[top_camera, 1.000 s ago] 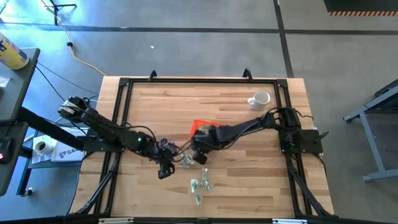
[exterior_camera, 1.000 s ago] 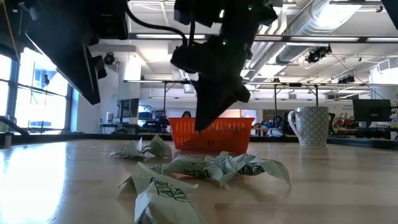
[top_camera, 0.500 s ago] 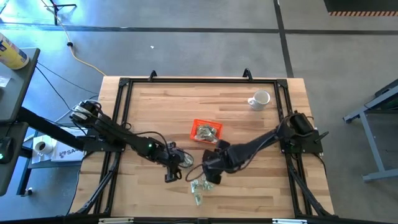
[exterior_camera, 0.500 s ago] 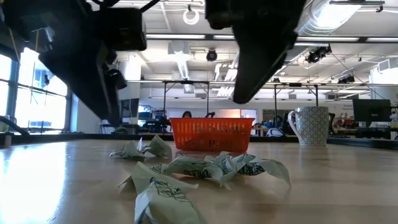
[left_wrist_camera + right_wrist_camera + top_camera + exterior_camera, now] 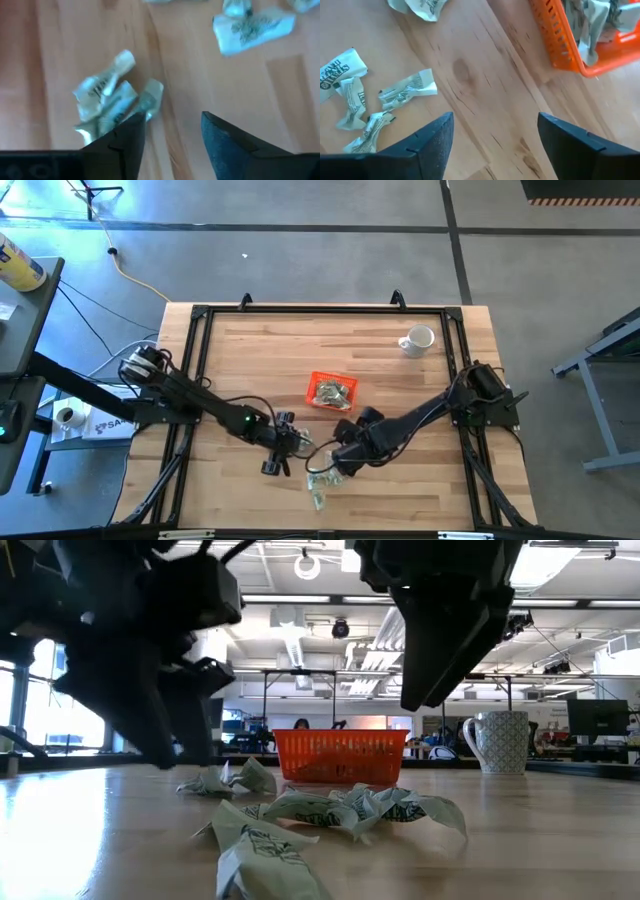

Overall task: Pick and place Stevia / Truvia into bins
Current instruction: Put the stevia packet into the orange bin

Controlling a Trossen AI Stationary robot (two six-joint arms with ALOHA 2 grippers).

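Observation:
The orange tray stands mid-table with several pale green and white sachets in it; it also shows in the low view and the right wrist view. Loose crumpled sachets lie flat on the wood nearer the front edge: one cluster and another. My left gripper is open, low over the table, beside the first cluster. My right gripper is open and empty above the table, between the tray and the loose sachets.
A white mug stands at the far right of the table, also seen in the low view. A black frame runs around the table's edges. Bare wood lies left and right of the sachets.
My right gripper has gone from over the orange tray toward the table's near edge and now hangs over the loose sachets. My left gripper has gone a little toward the right and near edges, and down, up to the sachet cluster. The sachets on the table have stayed put.

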